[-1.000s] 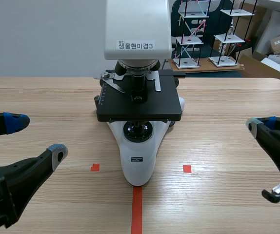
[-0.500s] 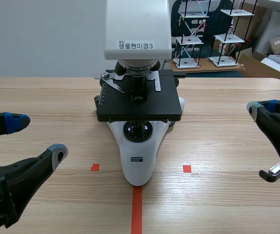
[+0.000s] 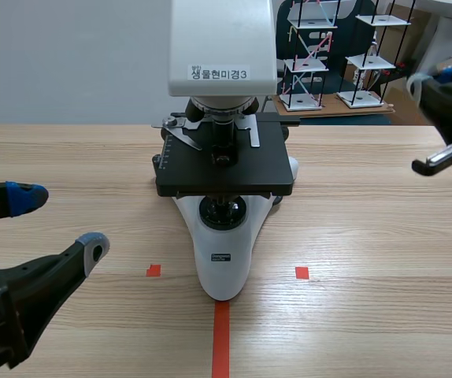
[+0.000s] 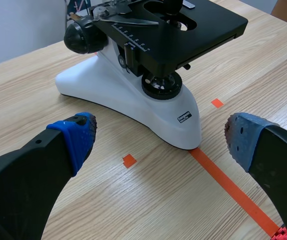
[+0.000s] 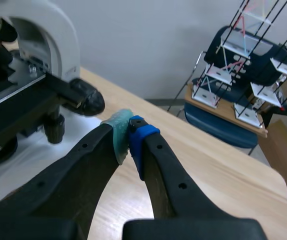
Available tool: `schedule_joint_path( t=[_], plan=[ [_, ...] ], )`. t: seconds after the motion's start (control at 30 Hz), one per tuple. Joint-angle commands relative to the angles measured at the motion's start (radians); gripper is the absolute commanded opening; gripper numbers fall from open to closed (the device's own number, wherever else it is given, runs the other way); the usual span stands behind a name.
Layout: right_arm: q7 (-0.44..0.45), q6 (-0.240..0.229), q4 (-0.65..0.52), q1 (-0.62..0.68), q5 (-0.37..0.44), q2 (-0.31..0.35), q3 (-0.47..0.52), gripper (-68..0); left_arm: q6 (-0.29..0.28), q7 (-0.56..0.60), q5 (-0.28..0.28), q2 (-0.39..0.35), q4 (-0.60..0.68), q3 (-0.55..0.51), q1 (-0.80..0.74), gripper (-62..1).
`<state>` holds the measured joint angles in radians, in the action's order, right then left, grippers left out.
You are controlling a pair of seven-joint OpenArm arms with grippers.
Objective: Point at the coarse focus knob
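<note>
The microscope (image 3: 224, 197) stands mid-table. The left gripper (image 3: 59, 222) sits left of and before it, and the right gripper (image 5: 128, 135) is raised to its right. What is probably the coarse focus knob (image 5: 86, 97) juts from the microscope's right side. Wire racks (image 3: 313, 55) stand behind it.

- Bright, even light falls from above; the desk (image 3: 368, 228) shows no harsh glare.
- The stage (image 3: 250, 169) throws a soft shadow onto the microscope (image 3: 222, 260) base beneath it.
- A faint shadow rims that base on the wood.
- The black knob (image 4: 81, 37) carries a dull sheen.
</note>
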<state>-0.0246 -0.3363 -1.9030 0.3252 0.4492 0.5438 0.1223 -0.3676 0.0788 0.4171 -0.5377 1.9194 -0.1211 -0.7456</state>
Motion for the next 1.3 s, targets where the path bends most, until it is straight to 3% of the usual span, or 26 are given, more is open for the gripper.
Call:
schedule_joint_path(
  t=[0.0, 0.17, 0.37, 0.7, 0.93, 1.27],
  plan=[
    [-0.010, 0.003, -0.016, -0.042, 0.017, 0.017, 0.001, -67.6, -0.001, 0.008, 0.010, 0.003, 0.006, -0.004, -0.005, -6.9],
    [-0.085, 0.003, -0.016, -0.166, 0.042, 0.016, -0.009, -67.6, -0.001, 0.008, 0.010, 0.003, 0.006, -0.004, -0.005, -6.9],
    [-0.211, 0.003, 0.022, -0.365, 0.063, 0.016, -0.094, -67.6, -0.001, 0.008, 0.010, 0.003, 0.006, -0.004, -0.005, -6.9],
    [-0.280, 0.003, 0.308, -0.652, 0.108, 0.014, -0.307, -67.6, -0.001, 0.008, 0.010, 0.003, 0.006, -0.004, -0.005, -6.9],
    [-0.358, -0.005, 0.462, -0.812, 0.132, -0.021, -0.414, -67.6, -0.001, 0.008, 0.010, 0.003, 0.006, -0.004, -0.005, -6.9],
    [-0.495, -0.100, 0.550, -0.914, 0.185, -0.082, -0.497, -67.6, -0.001, 0.008, 0.010, 0.003, 0.006, -0.004, -0.005, -6.9]
  ],
)
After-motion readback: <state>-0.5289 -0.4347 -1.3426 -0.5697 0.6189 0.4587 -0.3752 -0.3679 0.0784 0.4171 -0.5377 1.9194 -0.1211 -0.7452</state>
